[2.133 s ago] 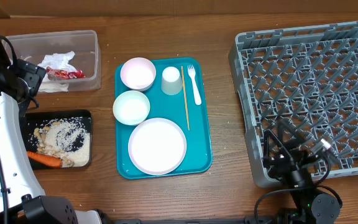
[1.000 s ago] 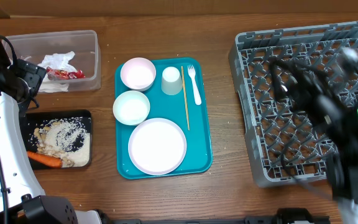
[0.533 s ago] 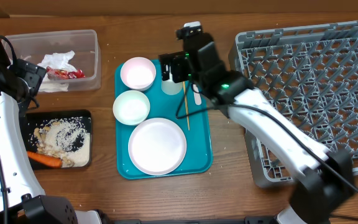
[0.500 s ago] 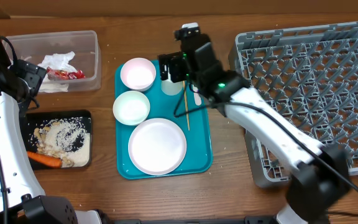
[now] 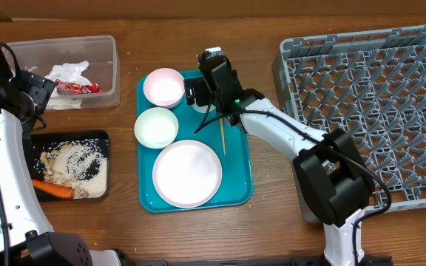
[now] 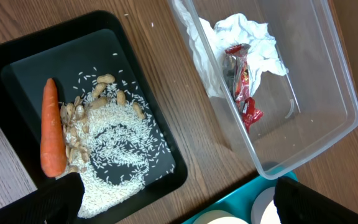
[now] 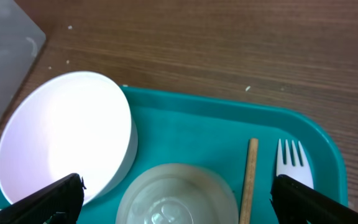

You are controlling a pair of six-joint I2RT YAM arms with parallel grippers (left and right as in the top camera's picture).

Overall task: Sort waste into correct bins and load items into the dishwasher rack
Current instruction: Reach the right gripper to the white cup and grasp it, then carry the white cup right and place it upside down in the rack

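"Small white cup (image 7: 178,186), location?"

"Far end of the teal rectangular serving tray (image 5: 239,188), between the round white bowl (image 7: 64,140) and the thin wooden stick (image 7: 251,174). White plastic fork (image 7: 291,165) just beyond the stick."

"Step in hand?"

"Judged: loading. Orange carrot (image 6: 52,127) and white rice grains (image 6: 117,155) lie in the shallow black tray (image 6: 17,74). Crumpled white napkins (image 6: 244,31) and the red shiny wrapper (image 6: 244,81) lie in the clear plastic tub (image 6: 316,81). The grey lattice dishwasher rack (image 5: 368,103) holds no dish; the large round white plate (image 5: 187,174) sits on the tray."

"Right gripper (image 7: 179,202)?"

"Fingers spread wide, one either side of the cup, holding nothing. The arm reaches from the near right corner across the tray, wrist pitched down."

"Left gripper (image 6: 179,202)?"

"Spread, empty, hanging above the wood between tub and black tray."

"Next move?"

"Likely: lower around the cup, close on its wall, lift clear of bowl and stick, carry right to the rack. Contact with the cup: cannot tell."
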